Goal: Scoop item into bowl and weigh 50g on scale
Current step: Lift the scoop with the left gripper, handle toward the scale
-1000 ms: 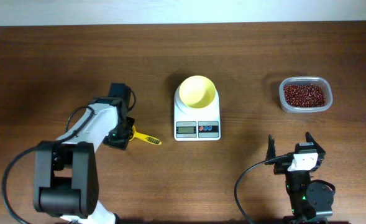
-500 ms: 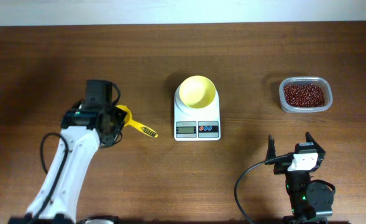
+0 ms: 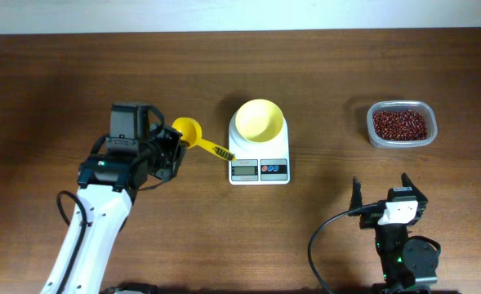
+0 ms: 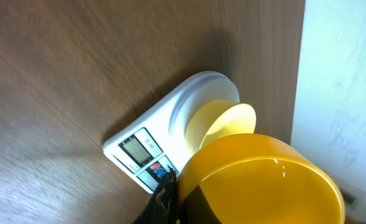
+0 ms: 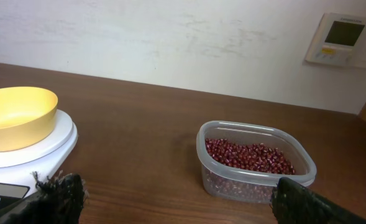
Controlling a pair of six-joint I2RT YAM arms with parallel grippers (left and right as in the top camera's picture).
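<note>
The pale yellow bowl (image 3: 259, 119) stands empty on the white scale (image 3: 259, 168) at the table's middle. The red-brown beans (image 3: 400, 124) fill a clear tub at the right. My left gripper (image 3: 175, 145) is shut on the cup end of an empty yellow scoop (image 3: 189, 131) and holds it lifted just left of the scale, handle pointing at the scale. In the left wrist view the scoop (image 4: 263, 180) fills the lower right beside my finger (image 4: 169, 198), with scale (image 4: 139, 149) and bowl (image 4: 223, 121) beyond. My right gripper (image 3: 382, 193) is open and empty near the front edge.
The clear plastic tub (image 3: 374, 131) sits right of the scale; in the right wrist view it (image 5: 254, 180) lies ahead of my open fingers (image 5: 183, 205), with bowl (image 5: 15, 115) and scale (image 5: 43, 149) at left. A white wall borders the table's far edge.
My left gripper has lifted the yellow scoop off the table and carried it up and right toward the scale. The right arm has not moved.
</note>
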